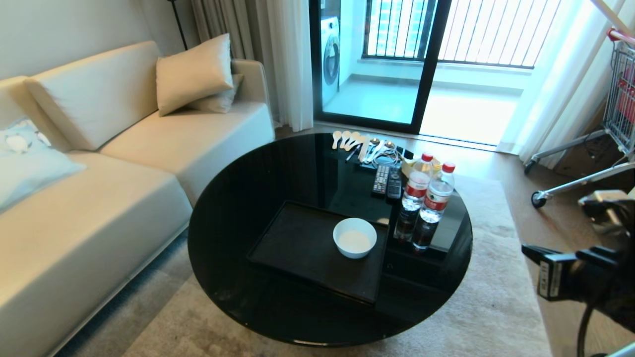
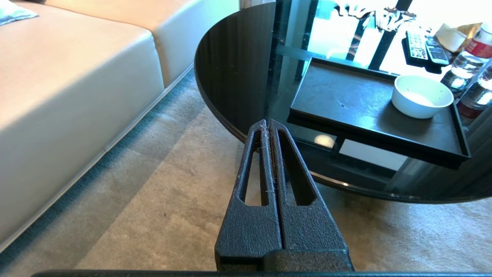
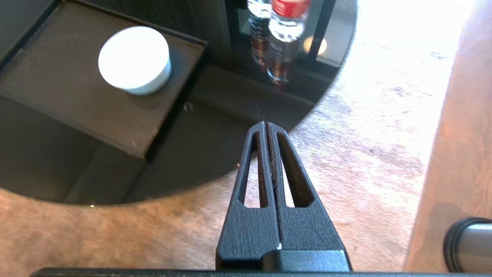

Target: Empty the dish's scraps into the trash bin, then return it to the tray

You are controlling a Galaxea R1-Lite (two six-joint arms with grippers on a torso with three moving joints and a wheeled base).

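Observation:
The dish is a small white bowl standing upright at the right end of the black tray on the round table. Its inside looks plain white, and the scraps are out of view. My right gripper is shut and empty. It hangs over the rug just off the table's right rim, apart from the dish and tray. By the right wrist view's edge, the steel cylinder with a black ring looks like the trash bin on the wood floor. My left gripper is shut and empty, parked low off the table's near-left rim.
Two water bottles stand just right of the tray. Remotes and spoons lie at the far side of the black glass table. A cream sofa runs along the left. My right arm sits at the right edge.

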